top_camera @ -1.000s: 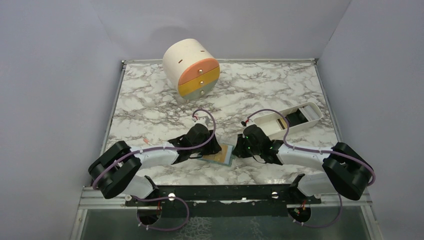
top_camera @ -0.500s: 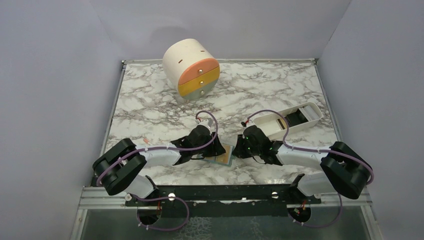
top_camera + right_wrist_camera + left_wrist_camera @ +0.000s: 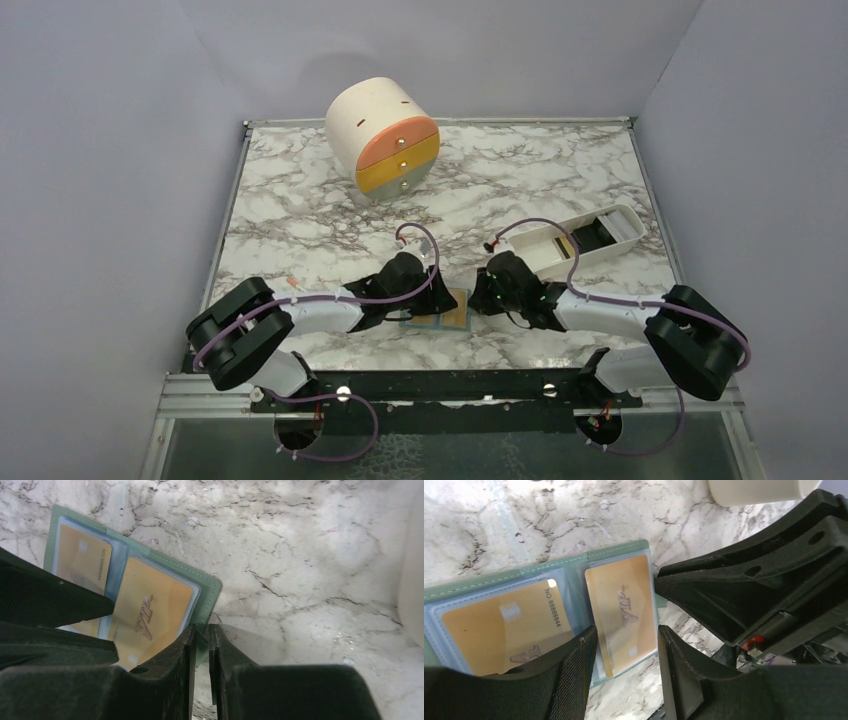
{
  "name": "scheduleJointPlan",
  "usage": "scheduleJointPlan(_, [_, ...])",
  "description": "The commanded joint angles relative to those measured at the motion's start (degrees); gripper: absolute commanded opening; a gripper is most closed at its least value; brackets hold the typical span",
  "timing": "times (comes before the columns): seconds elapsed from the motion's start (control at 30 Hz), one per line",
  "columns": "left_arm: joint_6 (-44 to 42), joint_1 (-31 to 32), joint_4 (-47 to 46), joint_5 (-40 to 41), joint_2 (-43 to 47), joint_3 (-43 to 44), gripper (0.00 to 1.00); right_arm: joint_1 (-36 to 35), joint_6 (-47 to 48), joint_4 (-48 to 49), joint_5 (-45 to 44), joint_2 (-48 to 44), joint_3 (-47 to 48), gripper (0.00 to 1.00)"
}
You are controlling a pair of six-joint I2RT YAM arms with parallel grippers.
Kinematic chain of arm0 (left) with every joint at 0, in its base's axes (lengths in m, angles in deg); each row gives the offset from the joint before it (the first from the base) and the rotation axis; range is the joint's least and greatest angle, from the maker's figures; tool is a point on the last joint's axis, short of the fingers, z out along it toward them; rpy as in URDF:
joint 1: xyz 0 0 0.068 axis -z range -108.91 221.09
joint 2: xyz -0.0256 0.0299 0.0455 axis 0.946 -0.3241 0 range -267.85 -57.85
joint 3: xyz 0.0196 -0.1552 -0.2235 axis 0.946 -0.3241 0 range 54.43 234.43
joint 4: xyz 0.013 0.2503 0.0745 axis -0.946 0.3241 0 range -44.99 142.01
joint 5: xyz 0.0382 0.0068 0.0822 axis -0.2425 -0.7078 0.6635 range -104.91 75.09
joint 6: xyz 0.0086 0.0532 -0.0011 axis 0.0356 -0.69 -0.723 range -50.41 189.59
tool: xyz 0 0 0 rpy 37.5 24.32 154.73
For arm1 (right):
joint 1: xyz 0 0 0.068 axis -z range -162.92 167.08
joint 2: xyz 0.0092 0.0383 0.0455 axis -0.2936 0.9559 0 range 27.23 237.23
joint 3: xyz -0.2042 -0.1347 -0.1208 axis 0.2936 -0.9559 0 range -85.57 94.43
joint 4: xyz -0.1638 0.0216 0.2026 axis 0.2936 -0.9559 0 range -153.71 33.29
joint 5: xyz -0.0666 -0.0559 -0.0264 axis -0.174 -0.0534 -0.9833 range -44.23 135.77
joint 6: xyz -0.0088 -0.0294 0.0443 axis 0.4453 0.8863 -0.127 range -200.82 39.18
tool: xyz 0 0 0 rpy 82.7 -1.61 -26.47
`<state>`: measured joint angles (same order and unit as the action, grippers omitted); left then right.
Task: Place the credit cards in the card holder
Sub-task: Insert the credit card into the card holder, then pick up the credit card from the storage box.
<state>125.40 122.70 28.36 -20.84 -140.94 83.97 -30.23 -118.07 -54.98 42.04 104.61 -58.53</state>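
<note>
The card holder (image 3: 437, 320) is a sage-green wallet lying open on the marble between my two grippers. It shows clearly in the left wrist view (image 3: 549, 567) and the right wrist view (image 3: 207, 590). One tan-orange credit card (image 3: 504, 625) sits under the clear lining of one half. A second tan-orange card (image 3: 624, 605) lies on the other half (image 3: 150, 610). My left gripper (image 3: 626, 640) is open, its fingers straddling that card's near end. My right gripper (image 3: 201, 630) is shut on the wallet's green edge.
A cream cylinder with orange, yellow and grey drawers (image 3: 383, 140) stands at the back. A long white tray (image 3: 590, 238) with dark and tan items inside lies just behind the right arm (image 3: 610, 310). Both arms lie low, near the front edge.
The left gripper has slid a little right and forward over the wallet. The wallet has shifted slightly toward the front. The right gripper has stayed put.
</note>
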Motion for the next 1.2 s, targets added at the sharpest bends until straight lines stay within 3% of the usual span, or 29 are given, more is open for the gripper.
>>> scheduleJointPlan(0.0, [0.3,0.6,-3.3,-0.4,3.1,-0.4,0.5,-0.3,3.3,-5.2,-7.2,-4.1,0.8,0.18])
scheduleJointPlan(0.23, [-0.1,0.3,0.9,3.7,6.9,-1.4,0.58,-0.3,2.7,-14.7,-8.4,-8.0,5.1,0.29])
scheduleJointPlan(0.3, [-1.7,0.0,4.8,5.3,8.5,-0.1,0.65,-0.3,1.8,-15.0,-7.2,-8.8,5.5,0.3])
scheduleJointPlan(0.5, [-3.4,-5.4,10.9,5.3,14.9,-1.3,0.68,-0.5,-3.0,-10.3,0.7,-10.1,5.7,0.32])
scheduleJointPlan(0.77, [-2.1,-15.5,6.6,-4.6,22.3,-8.3,0.69,-2.7,-9.3,-5.5,3.3,-5.3,7.7,0.33])
scheduleJointPlan(1.17, [0.2,-18.0,-0.6,-11.4,22.0,-11.9,0.7,-4.5,-7.6,-0.7,6.1,6.6,13.0,0.28])
